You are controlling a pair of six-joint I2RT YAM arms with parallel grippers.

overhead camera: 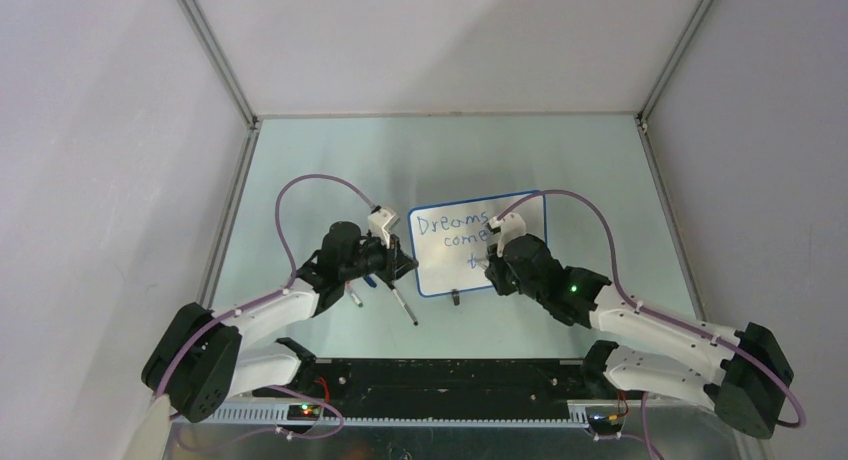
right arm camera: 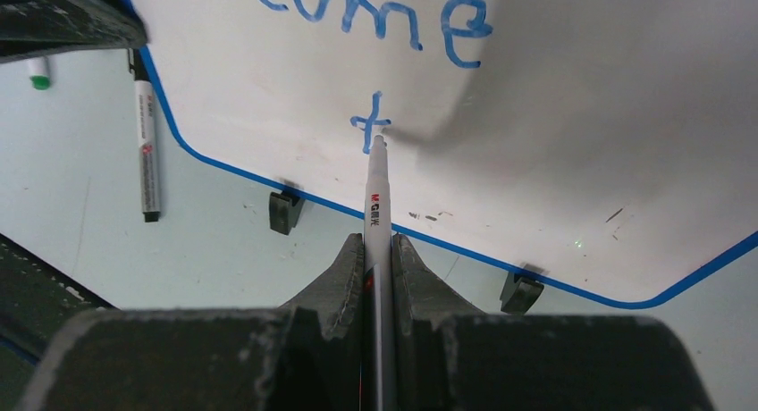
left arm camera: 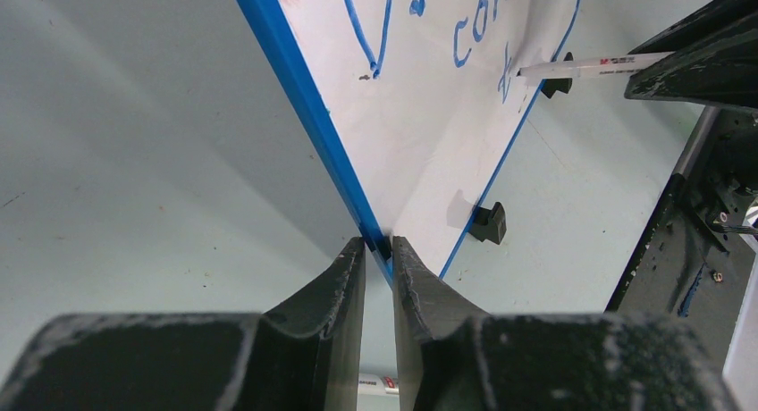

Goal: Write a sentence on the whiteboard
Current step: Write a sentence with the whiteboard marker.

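Observation:
The whiteboard (overhead camera: 525, 252) stands on the table, white with a thin blue rim. Blue words "Dreams", "come" and a lone "t" (overhead camera: 452, 227) stand on it in three lines. My left gripper (overhead camera: 405, 260) is shut on the board's left rim; in the left wrist view its jaws (left arm camera: 378, 243) pinch the blue edge of the board (left arm camera: 420, 161). My right gripper (overhead camera: 492, 265) is shut on a white marker (right arm camera: 376, 197), which sits upright between the jaws (right arm camera: 379, 241). Its tip touches the board (right arm camera: 554, 161) just right of the "t" (right arm camera: 369, 122). "come" (right arm camera: 384, 13) is above it.
A black-capped marker (overhead camera: 404, 307) lies on the table near the board's near left corner, also in the right wrist view (right arm camera: 146, 152). A green-tipped marker (right arm camera: 37, 71) lies left of it. Two black clip feet (right arm camera: 284, 210) (right arm camera: 521, 290) stick out from the near edge. Enclosure walls surround the table.

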